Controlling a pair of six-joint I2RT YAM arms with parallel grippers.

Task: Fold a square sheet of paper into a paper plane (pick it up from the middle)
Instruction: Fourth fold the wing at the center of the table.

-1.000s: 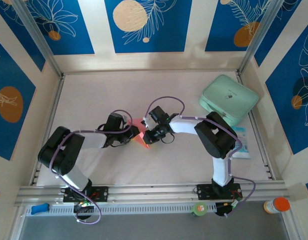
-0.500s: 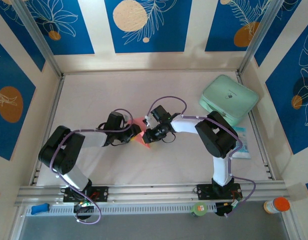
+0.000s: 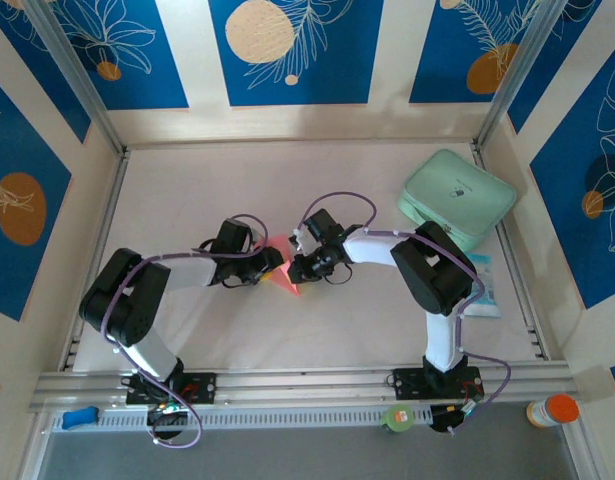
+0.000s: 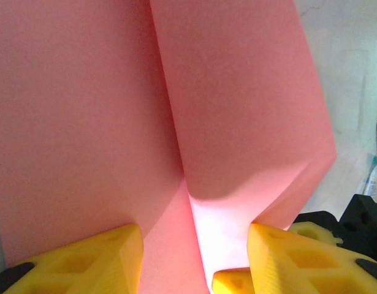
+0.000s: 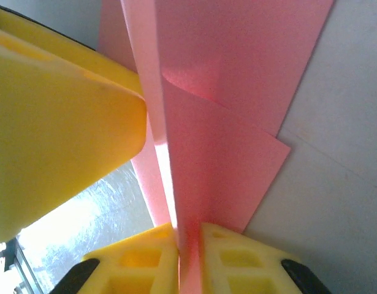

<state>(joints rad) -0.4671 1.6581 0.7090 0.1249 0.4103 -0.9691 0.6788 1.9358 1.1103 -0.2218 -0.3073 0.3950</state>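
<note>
The square sheet of paper (image 3: 285, 278) is salmon pink and creased into a pointed shape. It stands at mid-table between both grippers. My left gripper (image 3: 266, 262) meets it from the left and my right gripper (image 3: 299, 268) from the right. In the left wrist view the paper (image 4: 237, 92) rises in two flaps, and my left gripper (image 4: 194, 239) is open, its yellow fingers (image 4: 96, 260) wide apart on either side of the fold. In the right wrist view my right gripper (image 5: 187, 233) is shut on the paper's (image 5: 231, 92) upright fold. A yellow finger (image 5: 53, 122) of the left gripper sits close on the left.
A mint-green case (image 3: 457, 198) lies at the back right, with a white packet (image 3: 482, 285) in front of it. An orange-capped bottle (image 3: 555, 410), a green roll (image 3: 399, 417) and a blue object (image 3: 79, 416) sit along the near rail. Patterned walls enclose the table (image 3: 337, 340).
Both wrists have hardly moved, with the paper still between them. The pink paper shows a narrower patch from above.
</note>
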